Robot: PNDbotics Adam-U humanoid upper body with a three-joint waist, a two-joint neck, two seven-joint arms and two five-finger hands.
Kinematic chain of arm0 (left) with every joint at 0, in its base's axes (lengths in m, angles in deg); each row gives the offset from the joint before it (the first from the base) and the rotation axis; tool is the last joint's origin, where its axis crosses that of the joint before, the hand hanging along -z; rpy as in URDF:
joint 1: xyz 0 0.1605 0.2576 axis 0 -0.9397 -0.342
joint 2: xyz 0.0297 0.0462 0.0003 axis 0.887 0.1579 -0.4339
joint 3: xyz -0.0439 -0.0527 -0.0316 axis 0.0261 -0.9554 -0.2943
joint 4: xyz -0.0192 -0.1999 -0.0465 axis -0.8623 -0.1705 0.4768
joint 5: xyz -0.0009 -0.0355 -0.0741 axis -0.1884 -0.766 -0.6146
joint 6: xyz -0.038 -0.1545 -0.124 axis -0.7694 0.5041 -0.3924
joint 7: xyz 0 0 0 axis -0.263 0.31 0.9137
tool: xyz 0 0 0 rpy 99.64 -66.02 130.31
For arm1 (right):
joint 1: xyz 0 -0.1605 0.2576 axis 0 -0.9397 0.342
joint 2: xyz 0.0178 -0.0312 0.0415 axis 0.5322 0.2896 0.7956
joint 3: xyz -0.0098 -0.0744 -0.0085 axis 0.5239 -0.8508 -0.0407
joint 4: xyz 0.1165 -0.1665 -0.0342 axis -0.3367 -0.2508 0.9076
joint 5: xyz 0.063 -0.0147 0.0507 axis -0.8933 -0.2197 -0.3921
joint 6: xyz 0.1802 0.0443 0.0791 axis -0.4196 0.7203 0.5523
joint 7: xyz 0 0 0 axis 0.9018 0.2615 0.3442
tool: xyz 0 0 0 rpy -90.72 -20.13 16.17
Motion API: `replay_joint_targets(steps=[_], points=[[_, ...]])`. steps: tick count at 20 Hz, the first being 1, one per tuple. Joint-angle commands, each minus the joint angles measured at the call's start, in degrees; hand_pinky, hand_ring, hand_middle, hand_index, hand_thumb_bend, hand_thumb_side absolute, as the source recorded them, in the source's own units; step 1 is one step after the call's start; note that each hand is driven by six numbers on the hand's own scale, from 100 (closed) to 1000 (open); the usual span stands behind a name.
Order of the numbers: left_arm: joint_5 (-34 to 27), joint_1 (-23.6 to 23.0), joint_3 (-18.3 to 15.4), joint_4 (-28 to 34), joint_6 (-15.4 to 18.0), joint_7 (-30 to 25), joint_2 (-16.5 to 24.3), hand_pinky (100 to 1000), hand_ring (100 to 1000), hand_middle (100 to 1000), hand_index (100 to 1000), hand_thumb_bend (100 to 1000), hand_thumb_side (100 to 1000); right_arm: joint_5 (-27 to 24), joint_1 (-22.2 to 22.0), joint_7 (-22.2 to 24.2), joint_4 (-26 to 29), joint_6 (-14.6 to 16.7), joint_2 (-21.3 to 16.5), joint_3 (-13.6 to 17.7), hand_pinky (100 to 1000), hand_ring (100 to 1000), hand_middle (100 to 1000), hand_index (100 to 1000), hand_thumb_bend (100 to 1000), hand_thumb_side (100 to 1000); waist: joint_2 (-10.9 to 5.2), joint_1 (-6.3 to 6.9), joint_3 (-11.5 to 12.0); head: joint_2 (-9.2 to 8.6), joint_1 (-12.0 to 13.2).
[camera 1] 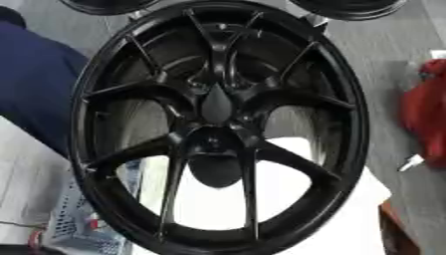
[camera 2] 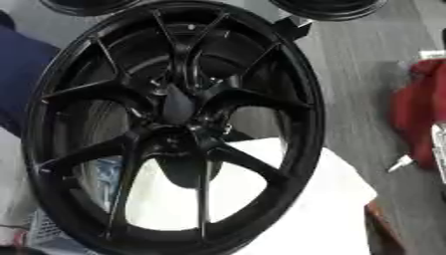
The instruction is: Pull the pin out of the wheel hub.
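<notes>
A large black wheel rim (camera 1: 104, 89) faces up and fills most of both views, its several spokes meeting at the hub (camera 1: 213, 142). Just above the hub sits a dark grey pointed shape (camera 1: 216, 105). A rounded black shape (camera 1: 215, 172) hangs just below the hub. I cannot make out a pin as such. Neither of my hands shows in either view.
The wheel is above a white surface (camera 2: 340, 209). Dark blue cloth of a person (camera 1: 35, 84) is at the left, behind the rim. A red object (camera 1: 427, 119) lies at the right on the grey floor. Two more black rims (camera 1: 348, 7) show at the top edge.
</notes>
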Motion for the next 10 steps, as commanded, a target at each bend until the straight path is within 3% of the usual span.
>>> replay_joint_targets(steps=[1,3,4,5,6,8,10], points=[[1.3,-0.9,-0.2,-2.9,2.4,2.3,2.3,750,540,462,671,100,246,0.3,0.8,-0.3,1.1,0.1,-1.4,0.7,806,712,649,843,100,534,-1.17,-0.15,-0.2,-0.95,0.1],[2.0,-2.0,0.2,-4.3,3.7,2.2,2.0,851,727,698,839,100,373,0.3,0.9,-0.3,1.1,0.1,-1.3,0.7,806,712,649,843,100,535,-1.11,-0.26,-0.3,-0.99,0.1],[2.5,-2.5,0.2,-4.8,4.1,2.0,2.0,877,769,751,877,110,549,0.3,1.0,-0.3,1.1,0.2,-1.2,0.7,806,712,649,843,100,535,-1.09,-0.31,-0.3,-1.00,0.0],[3.1,-2.9,0.2,-5.2,4.5,1.8,1.9,898,802,784,904,338,702,0.3,1.0,-0.3,1.1,0.2,-1.2,0.7,806,712,649,843,100,534,-1.09,-0.35,-0.3,-1.01,0.0],[3.8,-3.3,0.2,-5.5,4.9,1.6,1.9,907,818,800,919,430,776,0.3,1.1,-0.3,1.1,0.2,-1.2,0.7,806,713,649,843,100,534,-1.09,-0.40,-0.3,-1.03,0.0],[4.7,-3.9,0.0,-5.7,5.5,0.8,1.7,910,825,807,926,490,849,0.3,1.1,-0.2,1.1,0.2,-1.2,0.7,806,713,648,843,100,534,-1.12,-0.47,-0.2,-1.03,-0.1],[4.5,-4.3,-0.4,-5.4,6.0,-0.4,1.5,903,821,806,925,465,897,0.3,1.1,-0.1,1.1,0.2,-1.2,0.7,806,713,648,843,100,534,-1.21,-0.52,-0.1,-1.00,0.0]])
